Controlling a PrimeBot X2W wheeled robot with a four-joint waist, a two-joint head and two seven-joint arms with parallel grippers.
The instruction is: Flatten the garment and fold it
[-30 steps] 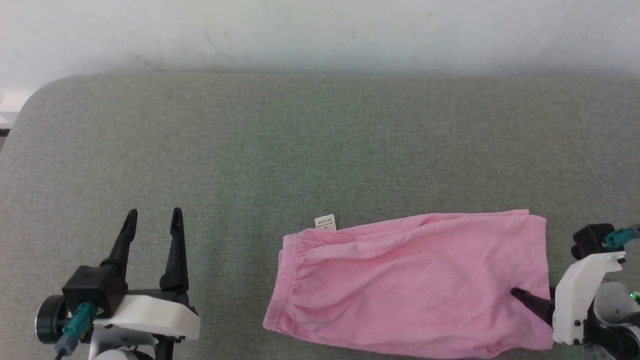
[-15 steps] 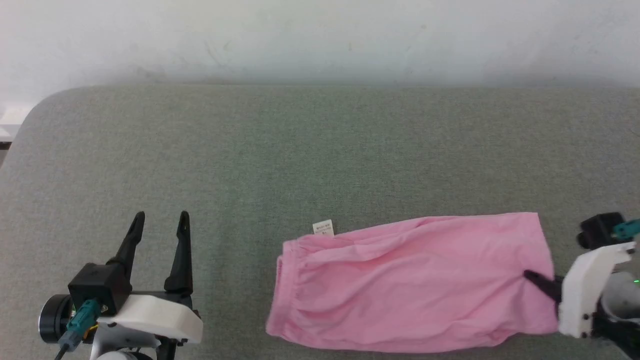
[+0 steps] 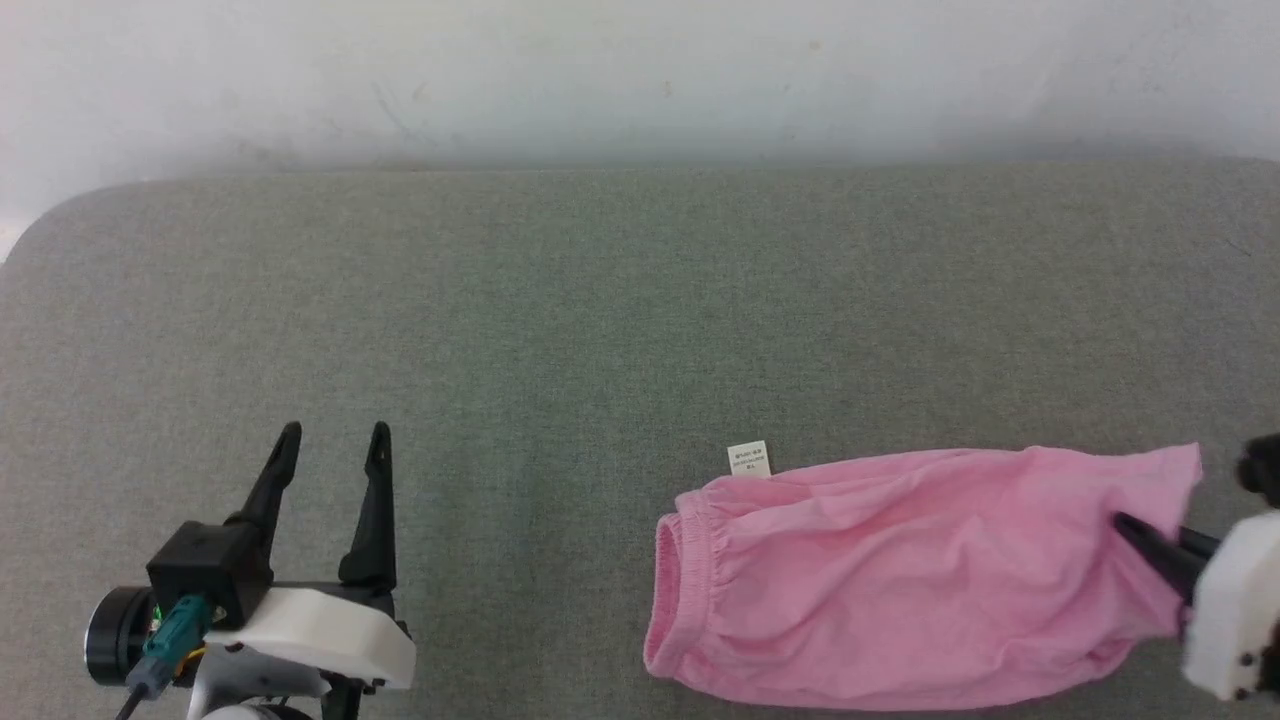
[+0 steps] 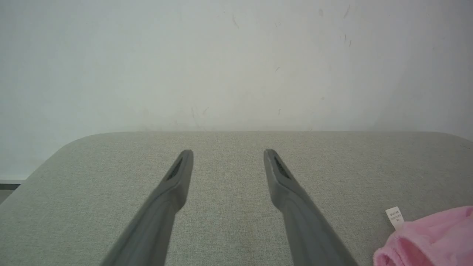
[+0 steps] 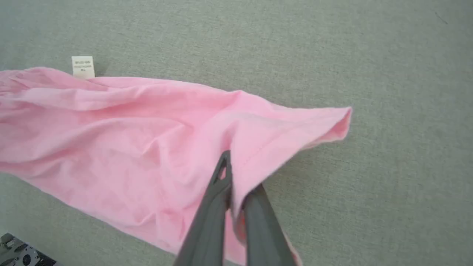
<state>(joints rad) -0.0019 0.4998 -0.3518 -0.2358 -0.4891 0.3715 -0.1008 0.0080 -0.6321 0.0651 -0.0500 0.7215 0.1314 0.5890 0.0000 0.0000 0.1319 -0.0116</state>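
On the grey-green woven fabric surface (image 3: 600, 330), light pink thin fabric shorts (image 3: 920, 580) lie at the right, gathered waistband leftward, small white label (image 3: 749, 459) at the far edge. The right gripper (image 5: 228, 168) pinches the leg hem; the left gripper (image 3: 335, 432) stands wide, empty, well apart.

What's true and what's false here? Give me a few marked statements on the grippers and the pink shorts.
1. The right gripper is shut on the garment at its hem end. True.
2. The white label sticks out beside the waistband. True.
3. The left gripper grips the waistband. False: it is open and apart from the garment.
4. The waistband is at the garment's right end. False: it is at the left end.
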